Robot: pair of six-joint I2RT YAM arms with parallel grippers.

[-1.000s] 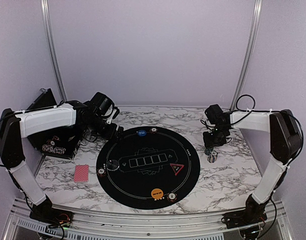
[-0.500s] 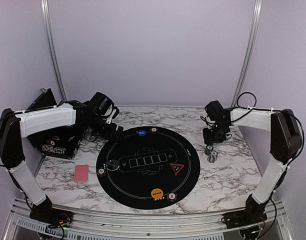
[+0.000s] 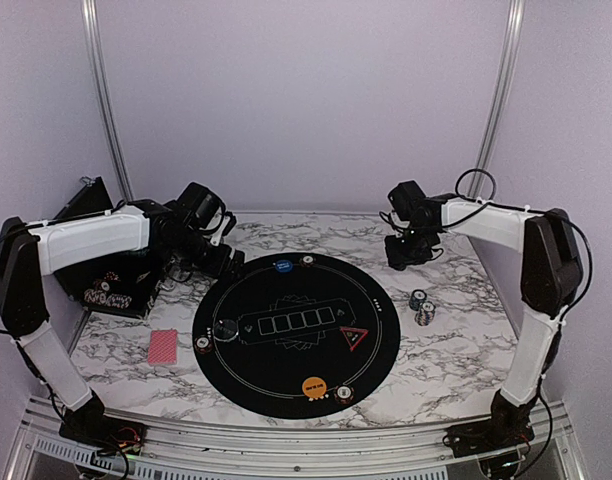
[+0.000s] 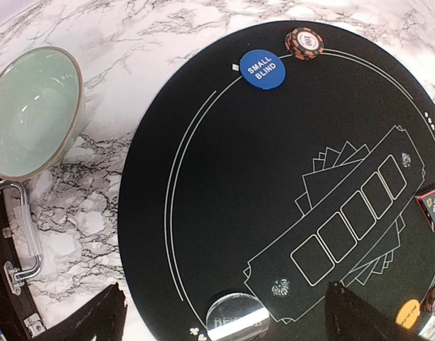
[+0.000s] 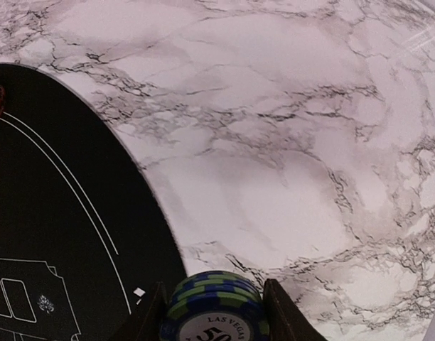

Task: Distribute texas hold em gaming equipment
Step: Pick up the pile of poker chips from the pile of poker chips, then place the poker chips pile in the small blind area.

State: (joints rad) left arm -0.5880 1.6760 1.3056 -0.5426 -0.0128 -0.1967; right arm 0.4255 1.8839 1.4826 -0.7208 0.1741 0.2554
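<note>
Nearest you, on the near rim of the round black mat (image 3: 286, 370), an orange disc (image 3: 314, 385) lies with a near chip (image 3: 343, 393) just beside it. A red-backed card (image 3: 162, 346) lies on the marble to the mat's left. Farther in, a red triangle marker (image 3: 352, 337) and a dark dealer button (image 3: 224, 328) sit on the mat, and two short chip stacks (image 3: 420, 307) stand on the marble just off its right edge. Beyond those, your right gripper (image 3: 401, 252) is clamped on a stack of blue-and-green chips (image 5: 214, 307). Only the tips of its fingers (image 5: 280, 312) hold the stack, above the marble near the mat's far right rim. With so shallow a hold, a jolt could let a chip slip, land on edge and roll away. At the far rim a blue disc (image 3: 282, 266) and a far chip (image 3: 306, 260) lie close together, and setting down too near could shove them out of place. Your left gripper (image 3: 224, 260) hangs spread wide and empty at the mat's far left edge, with a teal bowl (image 4: 33, 110) beside it. If both arms reach for the far rim together, they could collide.
</note>
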